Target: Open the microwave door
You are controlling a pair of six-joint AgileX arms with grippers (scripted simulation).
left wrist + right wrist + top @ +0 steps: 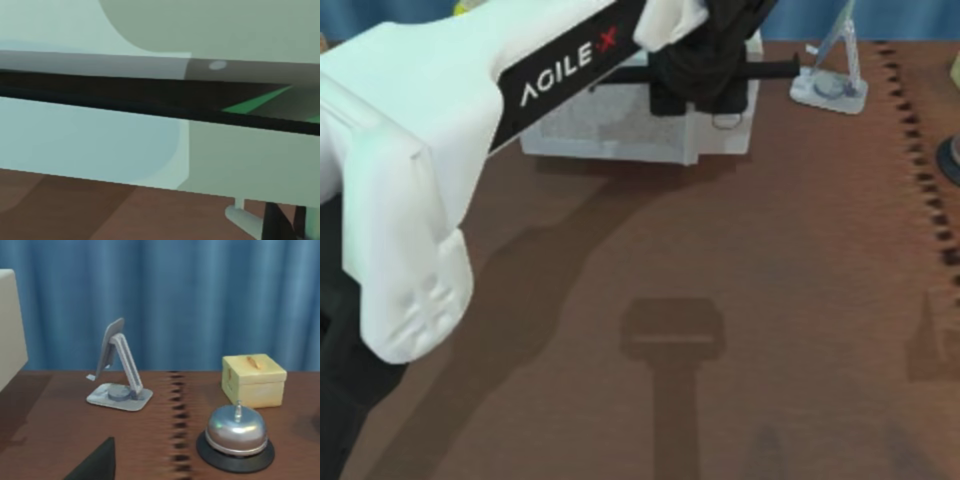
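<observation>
The white microwave stands at the back middle of the table, and one round knob shows on its right front. Its door has a grey speckled mesh window. My left arm reaches across from the left, and its black gripper covers the microwave's upper right front. In the left wrist view the slim white door handle runs between dark fingers, and the gripper looks shut on it. A dark gap with green behind it crosses the white body. My right gripper is parked, out of the top view.
A grey phone stand sits right of the microwave, also seen from the right wrist as a phone stand. A silver bell and a yellow box stand at the far right. A blue curtain closes the back.
</observation>
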